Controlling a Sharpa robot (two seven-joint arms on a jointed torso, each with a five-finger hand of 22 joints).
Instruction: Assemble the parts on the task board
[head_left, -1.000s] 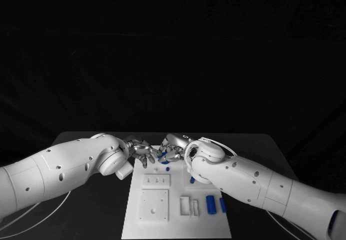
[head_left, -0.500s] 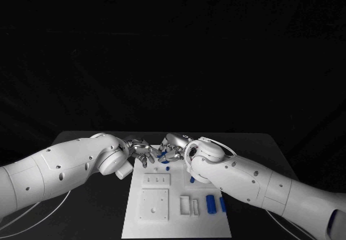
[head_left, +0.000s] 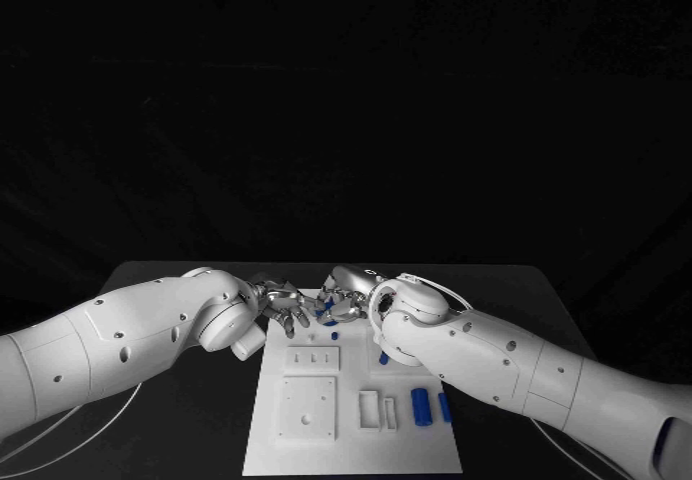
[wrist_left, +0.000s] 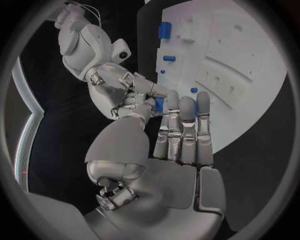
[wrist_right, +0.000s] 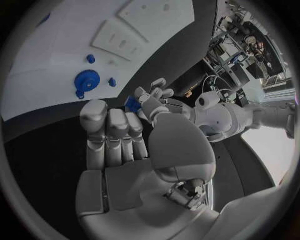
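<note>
The left hand (head_left: 284, 308) sits at the far end of the white task board (head_left: 289, 450), on the black desk (head_left: 188, 420). Its long fingers (wrist_left: 187, 120) lie straight and close side by side, and they point down at the board. A small blue part (wrist_left: 159, 104) shows right where the fingertips of the two hands meet. I cannot tell which hand really holds it, so I cannot tell if the left hand is clamped on it.

The right hand (head_left: 346, 300) is just beside the left hand, with fingertips touching or nearly touching. Its fingers (wrist_right: 115, 130) are bent forward, close together. The same small blue part (wrist_right: 132, 103) shows just past its fingertips, between the two hands. I cannot tell if this hand grips it.

Below the hands, on the board, is a blue gear (wrist_right: 86, 80) with a tiny blue peg (wrist_right: 90, 58) near it. Closer to the robot, under the right arm, a blue bar (head_left: 421, 407) lies on the board. A thinner blue piece (head_left: 444, 409) lies just beside it.
</note>
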